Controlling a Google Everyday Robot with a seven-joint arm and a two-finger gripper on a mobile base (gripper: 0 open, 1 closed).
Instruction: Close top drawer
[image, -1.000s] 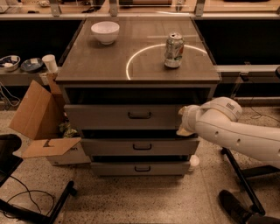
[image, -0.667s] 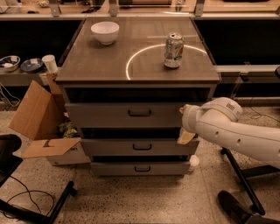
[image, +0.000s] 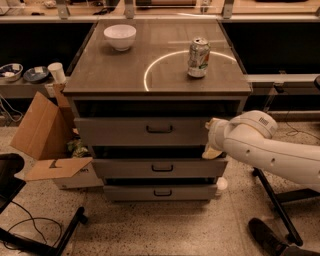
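The top drawer (image: 142, 131) is the tallest grey front of three in the cabinet, with a small dark loop handle (image: 159, 129) at its centre. It stands pulled out a little, with a dark gap above it under the tabletop. My gripper (image: 211, 146) is at the end of the white arm (image: 265, 147) that comes in from the right. It sits against the right end of the top drawer's front, at its lower corner.
A white bowl (image: 120, 36) and a soda can (image: 198, 57) stand on the cabinet top (image: 100, 75). Two shorter drawers (image: 160, 168) lie below. An open cardboard box (image: 42, 130) is on the floor to the left. A chair base (image: 272, 200) and cables are near the arm.
My arm has stayed where it was at the drawer's right end. The top drawer front looks in much the same place.
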